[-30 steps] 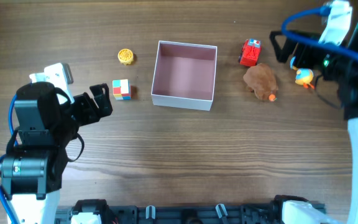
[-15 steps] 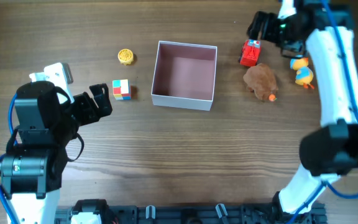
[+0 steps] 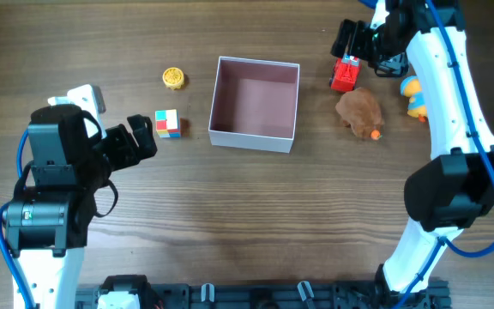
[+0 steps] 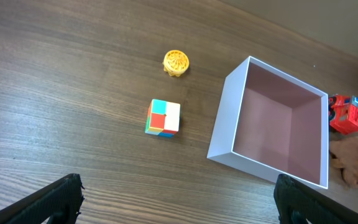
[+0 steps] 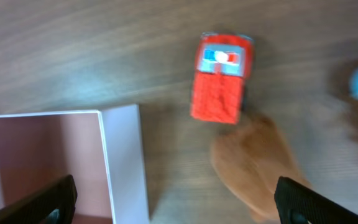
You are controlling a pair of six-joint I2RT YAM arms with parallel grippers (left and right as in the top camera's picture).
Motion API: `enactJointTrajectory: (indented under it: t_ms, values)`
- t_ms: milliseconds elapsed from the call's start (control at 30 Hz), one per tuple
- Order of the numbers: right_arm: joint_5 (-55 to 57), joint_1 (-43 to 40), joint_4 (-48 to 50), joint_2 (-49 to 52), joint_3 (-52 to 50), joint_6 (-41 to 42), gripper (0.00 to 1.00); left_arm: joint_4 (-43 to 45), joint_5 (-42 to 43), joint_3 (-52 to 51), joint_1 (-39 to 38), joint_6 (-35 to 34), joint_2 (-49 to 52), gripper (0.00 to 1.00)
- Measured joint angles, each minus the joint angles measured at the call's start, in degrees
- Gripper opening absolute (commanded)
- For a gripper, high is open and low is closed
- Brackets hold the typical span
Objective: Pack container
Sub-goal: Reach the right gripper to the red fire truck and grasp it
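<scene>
Over on the right side of the table (image 3: pixel 256 223), I am holding the right hand (image 3: pixel 351 40) above the truck (image 3: pixel 345 74), fingers spread wide and gripping nothing. In the right wrist view the truck is sitting between the fingers with its long axis running up the frame, so they are straddling its narrow width. That view is blurred, so my height over it is only a guess. The container (image 3: pixel 253 136) is lying empty near the truck's left, and the plush (image 3: pixel 360 112) is just beside the truck. My left hand (image 3: pixel 140 137) is waiting wide open and empty by the cube (image 3: pixel 167 123), well apart, so the right arm is nearer. A second ago that arm was out by the duck (image 3: pixel 414 96); the toys are lying unmoved.
</scene>
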Motion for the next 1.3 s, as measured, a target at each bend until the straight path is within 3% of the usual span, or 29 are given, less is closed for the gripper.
enactJointTrajectory:
  t_ms: [133,300,600,967,1067,1200,1300]
  values:
    - [3.5,0.11,1.55,-0.33,8.2,-0.2,1.0,0.35,0.0,0.0,0.0,0.0,0.07,1.0]
    - [7.3,0.11,5.79,-0.57,9.46,-0.85,0.99,0.35,0.0,0.0,0.0,0.02,0.07,1.0]
    - [9.03,0.11,2.84,14.8,9.66,-3.17,1.0,0.35,0.0,0.0,0.0,0.0,0.07,1.0]
    - [7.56,0.11,3.74,22.14,9.64,-3.82,0.99,0.33,0.02,0.0,0.0,0.0,0.07,1.0]
    - [7.56,0.11,3.78,23.52,9.64,-3.87,0.93,0.35,0.0,0.0,0.0,0.0,0.07,1.0]
    - [7.56,0.11,3.96,23.58,9.64,-4.24,0.72,0.35,0.02,0.0,0.0,0.0,0.07,1.0]
    - [7.54,0.11,3.67,23.58,9.64,-4.28,0.67,0.35,0.02,0.0,0.0,0.0,0.07,1.0]
